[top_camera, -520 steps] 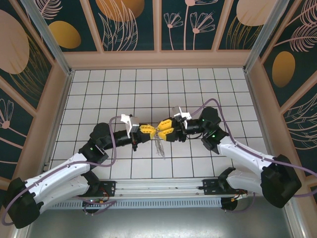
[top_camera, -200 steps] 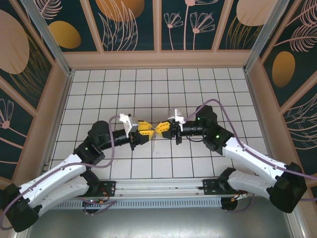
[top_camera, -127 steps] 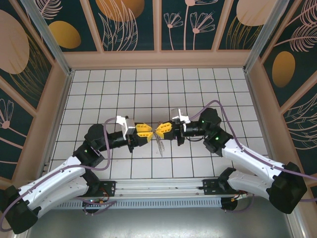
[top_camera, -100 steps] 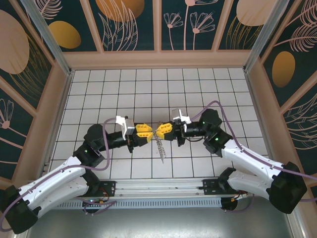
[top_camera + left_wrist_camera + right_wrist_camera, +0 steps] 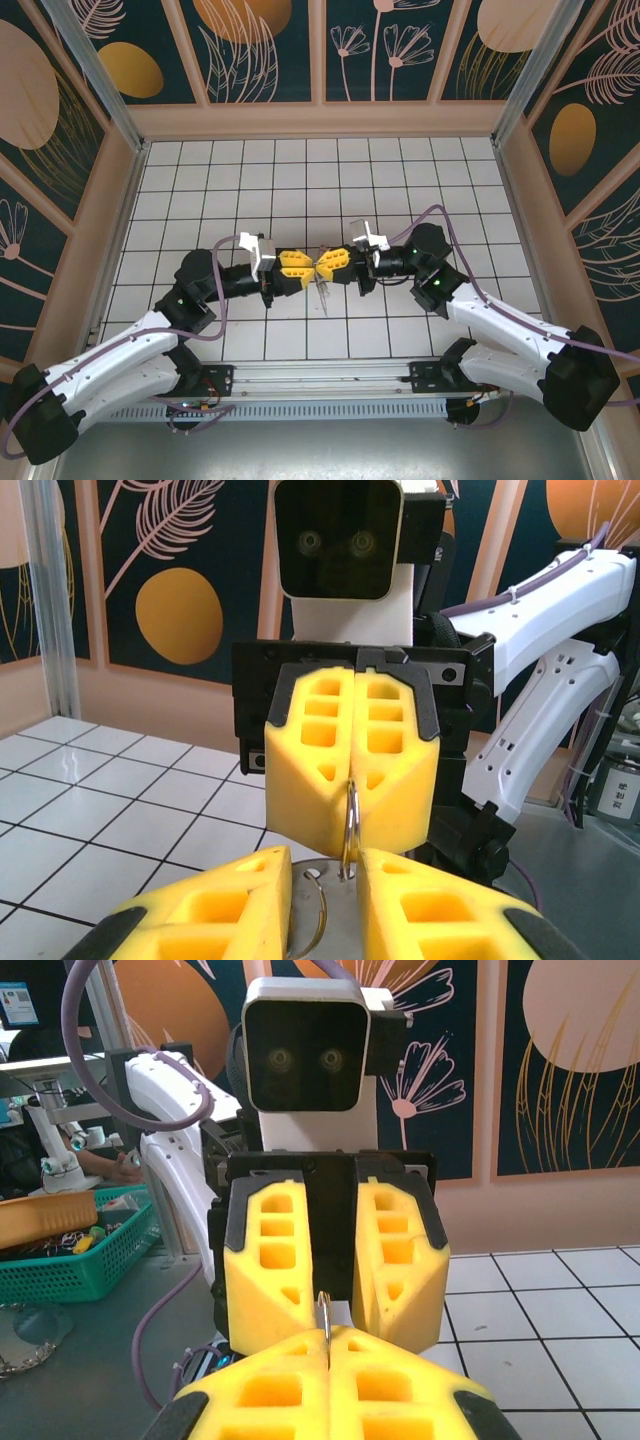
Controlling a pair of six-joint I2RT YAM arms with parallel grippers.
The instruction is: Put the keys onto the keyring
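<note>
Keyring [image 5: 350,815] sat edge-on above table [image 5: 200,180] centre, clamped in closed right gripper [image 5: 330,263]. Left gripper [image 5: 325,870] stood narrow, seemingly pinching key [image 5: 322,935] just below keyring. You were mid-threading; next you needed key's hole nudged onto keyring's split end, slowly.

At the middle of the white tiled bench [image 5: 200,170] the left gripper [image 5: 305,271] and right gripper [image 5: 323,266] meet nose to nose, so nothing can pass between them. A thin metal keyring [image 5: 350,825] with silver keys [image 5: 322,292] hanging below fills that gap. The white left arm [image 5: 120,365] and white right arm [image 5: 500,325] slant in from the near corners, barring the near strip. The far tiles and both side strips lie open, bounded by teal floral wall panels [image 5: 270,50] and aluminium corner posts [image 5: 95,75].
</note>
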